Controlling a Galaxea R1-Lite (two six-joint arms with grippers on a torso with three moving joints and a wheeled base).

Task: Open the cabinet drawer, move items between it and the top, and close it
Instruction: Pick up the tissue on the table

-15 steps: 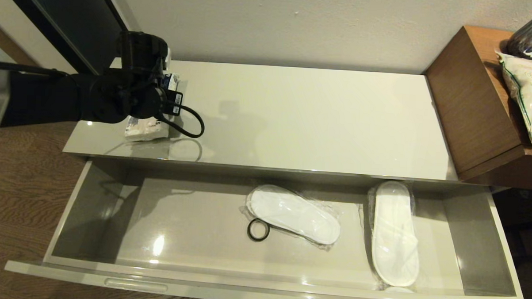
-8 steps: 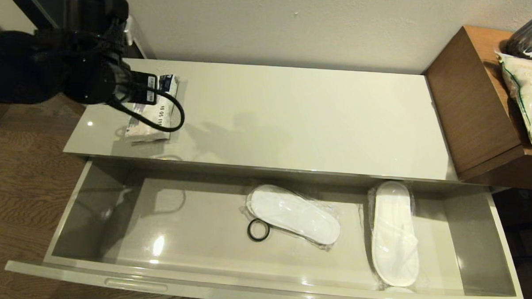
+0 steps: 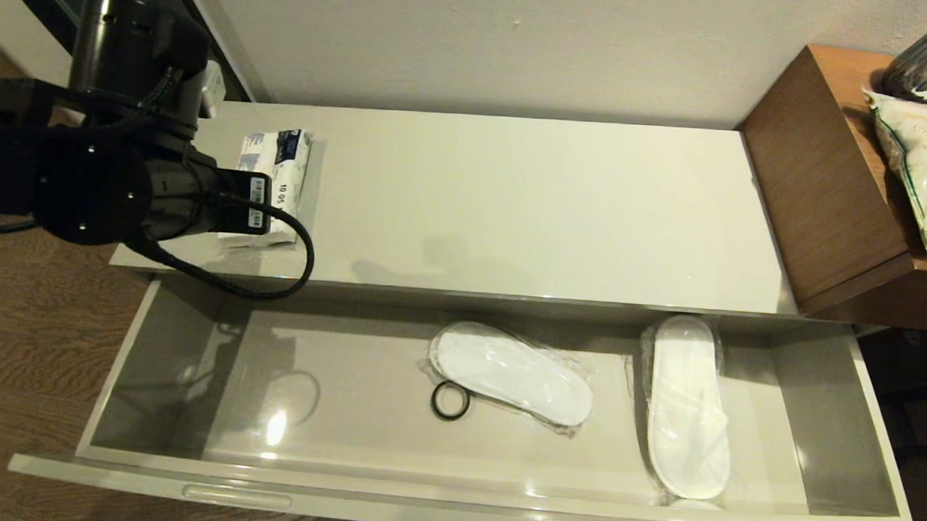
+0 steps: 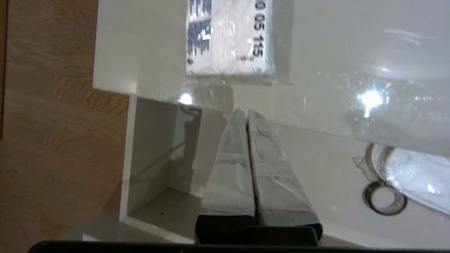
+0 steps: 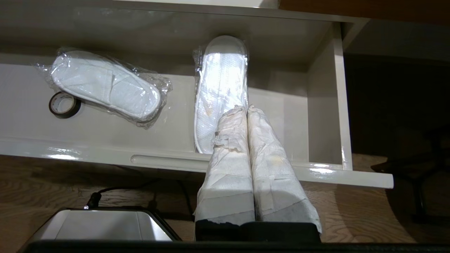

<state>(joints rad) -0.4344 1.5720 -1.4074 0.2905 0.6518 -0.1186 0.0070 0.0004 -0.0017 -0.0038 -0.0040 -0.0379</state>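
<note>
We see that the left arm has drawn back from the tissue pack (image 3: 269, 186) since a second ago: then its wrist sat over the pack, now it hangs off the left front corner of the top (image 3: 511, 208), and more of the pack shows. The pack itself has not shifted; it lies flat near the left end of the top, close to the front edge, with nothing gripping it. The left end effector (image 4: 243, 113) has its fingers pressed together and empty, tips over the front edge of the top just short of the pack.

The drawer (image 3: 455, 491) stands fully pulled out, as before. Inside we find two white slippers in clear wrap: one slipper (image 3: 512, 372) lies slanted near the middle, the other slipper (image 3: 688, 407) lies front to back toward the right end. A dark tape roll (image 3: 450, 400) lies flat, touching or just beside the middle slipper's left end. The left part of the drawer floor holds nothing

The right end effector (image 5: 245, 109) has its fingers closed on nothing, held over the drawer's right front, above the right slipper
</note>
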